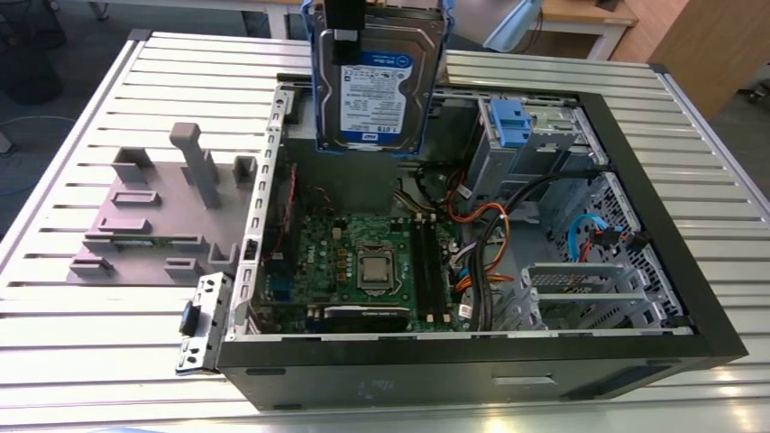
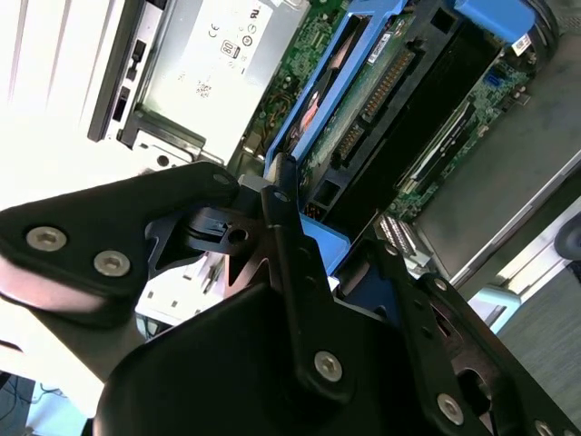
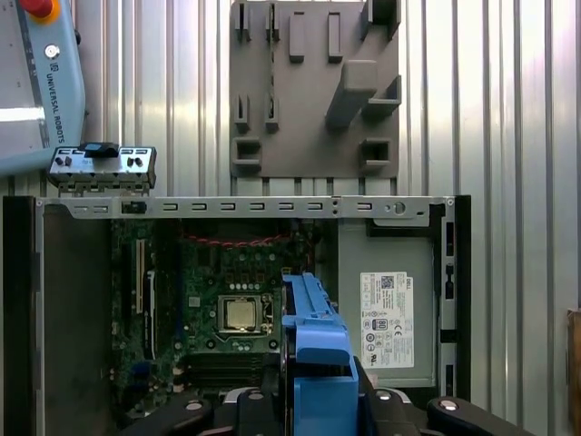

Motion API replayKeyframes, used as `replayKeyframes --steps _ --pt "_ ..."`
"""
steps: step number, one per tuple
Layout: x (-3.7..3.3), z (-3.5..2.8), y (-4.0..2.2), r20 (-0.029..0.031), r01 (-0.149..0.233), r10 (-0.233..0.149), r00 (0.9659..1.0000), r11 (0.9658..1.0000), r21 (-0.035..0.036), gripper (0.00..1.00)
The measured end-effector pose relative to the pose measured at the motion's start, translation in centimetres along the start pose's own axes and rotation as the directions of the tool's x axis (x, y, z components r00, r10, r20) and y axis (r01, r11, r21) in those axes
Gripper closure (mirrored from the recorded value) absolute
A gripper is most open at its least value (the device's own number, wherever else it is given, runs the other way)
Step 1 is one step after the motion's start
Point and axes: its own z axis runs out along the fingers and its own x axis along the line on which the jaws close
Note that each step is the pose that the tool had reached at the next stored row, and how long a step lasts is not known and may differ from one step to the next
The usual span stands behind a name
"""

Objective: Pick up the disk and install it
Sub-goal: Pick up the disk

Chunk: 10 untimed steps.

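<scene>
The disk [image 1: 375, 86] hangs upright in the air over the back part of the open computer case [image 1: 655, 212]. Its silver face and white-and-blue label are turned toward the exterior camera, and a blue bracket frames it. My gripper [image 1: 343, 25] is shut on the disk's top edge. In the second wrist view the black fingers [image 2: 290, 263] clamp the blue bracket, and the disk's [image 2: 386, 95] green circuit side shows beyond them. In the first wrist view the bracket edge of the disk [image 3: 318, 354] stands above the motherboard [image 3: 236, 309].
Inside the case lie a motherboard [image 1: 361, 262], bundled cables [image 1: 481, 244] and a metal drive bay with a blue latch [image 1: 511, 122]. A grey stand with upright posts [image 1: 162, 203] sits on the slatted table on the exterior view's left. A pendant [image 3: 41, 82] lies nearby.
</scene>
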Motion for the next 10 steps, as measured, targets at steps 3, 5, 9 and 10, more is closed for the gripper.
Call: replayKeyframes --steps 3,5,9,10 --pt "-0.01 0.0 -0.21 0.0 0.0 0.0 1.0 1.0 0.0 0.63" --pt "-0.01 0.0 -0.36 0.0 0.0 0.0 1.0 1.0 0.0 0.63" --pt "-0.02 0.0 -0.66 0.0 0.0 0.0 1.0 1.0 0.0 0.63" --pt "-0.02 0.0 -0.73 -0.0001 0.0 0.0 1.0 1.0 0.0 0.63"
